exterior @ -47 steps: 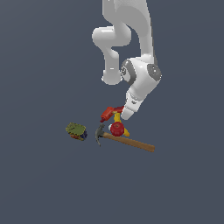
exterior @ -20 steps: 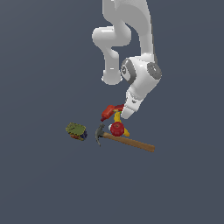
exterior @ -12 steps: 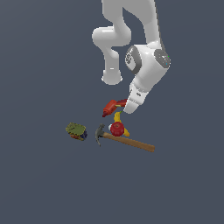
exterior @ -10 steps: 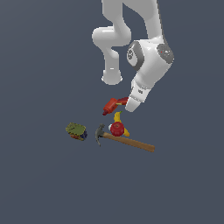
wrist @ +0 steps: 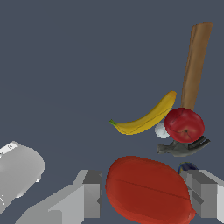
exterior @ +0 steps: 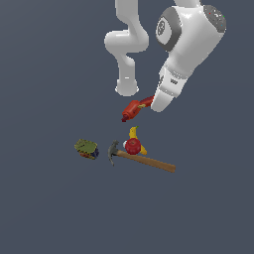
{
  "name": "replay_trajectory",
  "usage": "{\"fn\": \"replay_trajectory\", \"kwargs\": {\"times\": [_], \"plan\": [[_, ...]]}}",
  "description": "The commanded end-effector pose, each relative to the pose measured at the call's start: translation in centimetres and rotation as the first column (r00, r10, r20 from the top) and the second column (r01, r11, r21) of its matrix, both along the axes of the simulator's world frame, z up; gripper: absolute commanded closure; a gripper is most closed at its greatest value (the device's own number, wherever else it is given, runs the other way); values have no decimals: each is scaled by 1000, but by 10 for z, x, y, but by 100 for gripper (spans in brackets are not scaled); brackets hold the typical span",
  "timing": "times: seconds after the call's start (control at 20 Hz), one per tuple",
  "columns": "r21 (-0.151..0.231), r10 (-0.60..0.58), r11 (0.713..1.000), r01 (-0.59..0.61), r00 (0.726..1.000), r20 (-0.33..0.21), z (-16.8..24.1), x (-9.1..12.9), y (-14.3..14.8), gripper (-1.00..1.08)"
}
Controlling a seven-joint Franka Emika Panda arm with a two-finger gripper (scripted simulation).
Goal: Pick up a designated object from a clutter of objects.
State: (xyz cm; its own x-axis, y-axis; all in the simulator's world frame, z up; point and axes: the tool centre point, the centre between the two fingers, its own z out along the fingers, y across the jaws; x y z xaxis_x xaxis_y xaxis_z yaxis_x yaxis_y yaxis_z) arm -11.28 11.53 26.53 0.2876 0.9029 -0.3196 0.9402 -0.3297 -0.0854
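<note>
My hand (wrist: 144, 194) is clamped on the red tool (exterior: 135, 109), one finger (wrist: 89, 192) against each side of its bulky end, and holds it in the air above the surface (exterior: 49, 198). Below it lie the banana (wrist: 146, 117), the apple (wrist: 184, 124) touching the hammer (exterior: 144, 159), and the green box (exterior: 86, 148) apart at the exterior view's left.

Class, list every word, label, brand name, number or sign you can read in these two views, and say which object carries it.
No readable text in either view.
The olive-green box shows mottled colour patches, too small and blurred to read.
The red tool, apple, banana and hammer carry no markings.
</note>
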Motion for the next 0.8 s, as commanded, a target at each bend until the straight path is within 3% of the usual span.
{"fn": "replay_trajectory", "kwargs": {"times": [0.0, 0.35, 0.75], "plan": [[0, 0, 1000, 0, 1000, 2, 26, 3, 5, 108], [-3, -1, 1000, 1, 1000, 3, 83, 13, 18, 108], [-5, -2, 1000, 2, 1000, 4, 119, 20, 26, 108]]}}
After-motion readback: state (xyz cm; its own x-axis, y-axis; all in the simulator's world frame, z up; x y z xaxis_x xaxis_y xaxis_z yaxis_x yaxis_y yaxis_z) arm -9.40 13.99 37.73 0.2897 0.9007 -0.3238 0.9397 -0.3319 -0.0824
